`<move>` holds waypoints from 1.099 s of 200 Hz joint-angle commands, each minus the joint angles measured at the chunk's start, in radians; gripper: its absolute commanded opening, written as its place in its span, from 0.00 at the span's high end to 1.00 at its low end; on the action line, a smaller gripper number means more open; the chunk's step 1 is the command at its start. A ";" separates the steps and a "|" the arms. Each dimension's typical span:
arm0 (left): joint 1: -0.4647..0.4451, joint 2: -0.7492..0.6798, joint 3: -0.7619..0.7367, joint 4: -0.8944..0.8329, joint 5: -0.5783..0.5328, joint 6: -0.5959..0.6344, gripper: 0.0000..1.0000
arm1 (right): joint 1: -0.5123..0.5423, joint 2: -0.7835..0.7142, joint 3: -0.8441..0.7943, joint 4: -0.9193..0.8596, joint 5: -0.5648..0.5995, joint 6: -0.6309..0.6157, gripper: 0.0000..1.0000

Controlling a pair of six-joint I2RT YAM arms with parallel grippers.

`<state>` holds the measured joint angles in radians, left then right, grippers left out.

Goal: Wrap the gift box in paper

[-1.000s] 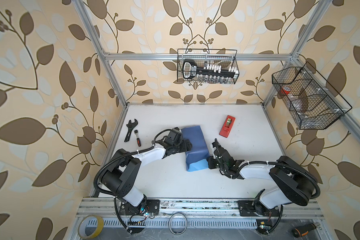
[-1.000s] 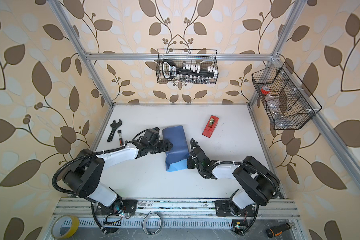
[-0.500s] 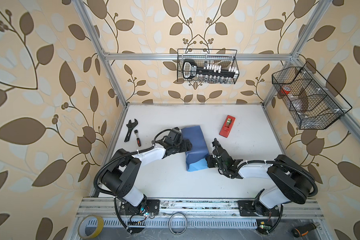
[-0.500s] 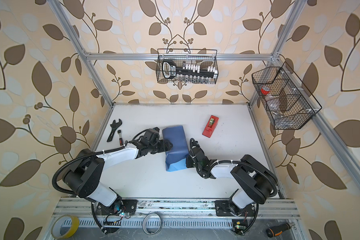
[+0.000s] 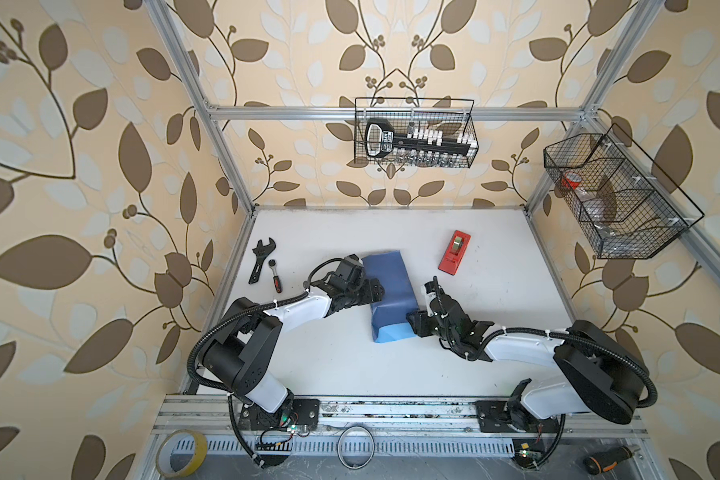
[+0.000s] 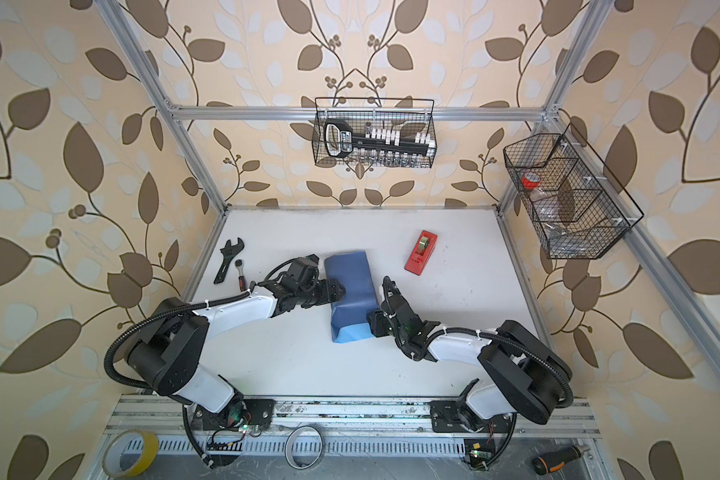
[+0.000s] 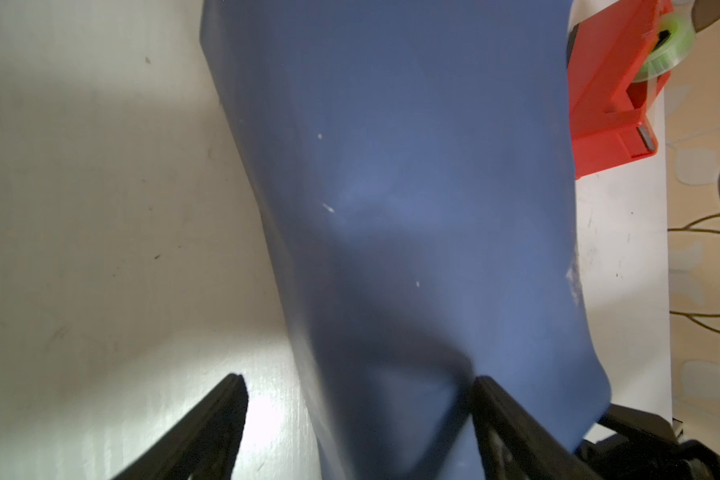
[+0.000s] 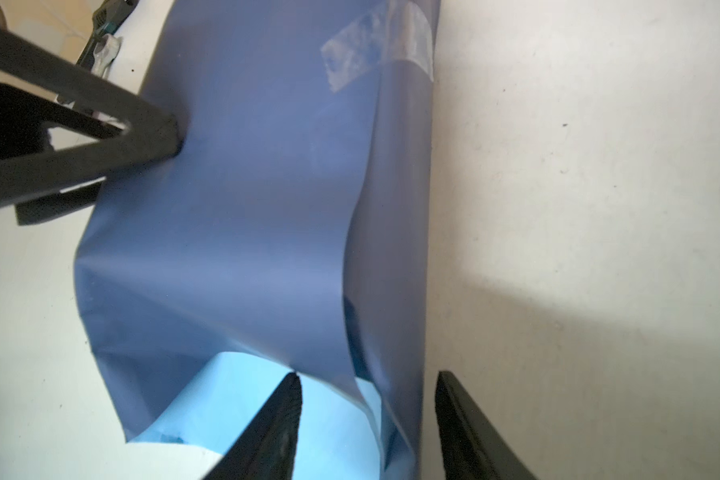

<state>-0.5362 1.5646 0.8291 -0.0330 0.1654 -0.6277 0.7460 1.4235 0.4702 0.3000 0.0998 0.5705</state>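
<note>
As both the left claw (image 5: 378, 290) and the right claw (image 5: 412, 326) stand open, neither grips the paper (image 5: 391, 278).

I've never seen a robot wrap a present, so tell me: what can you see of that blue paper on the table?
The paper is a thin, matte sheet, slate-blue outside and sky-blue inside, folded into a long, loosely puffed bundle lying on the white table. A clear tape strip crosses its seam. The near end gapes, showing the light face. The left gripper presses one finger into it; the open right gripper straddles its edge at that end.
</note>
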 commanded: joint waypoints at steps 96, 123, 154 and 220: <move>-0.002 0.004 -0.031 -0.102 -0.034 0.023 0.14 | -0.026 0.113 0.046 0.026 -0.008 -0.042 0.61; -0.002 0.008 -0.031 -0.102 -0.033 0.023 0.14 | -0.027 0.125 0.051 0.031 -0.005 -0.040 0.69; -0.002 0.008 -0.033 -0.101 -0.032 0.022 0.14 | -0.026 0.142 0.060 0.027 0.001 -0.026 0.78; -0.002 0.015 -0.038 -0.091 -0.027 0.017 0.14 | 0.026 0.164 0.105 -0.056 0.111 0.095 0.85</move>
<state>-0.5362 1.5642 0.8284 -0.0322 0.1654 -0.6277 0.7490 1.5715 0.5415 0.2806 0.1429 0.6052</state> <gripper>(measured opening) 0.857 0.162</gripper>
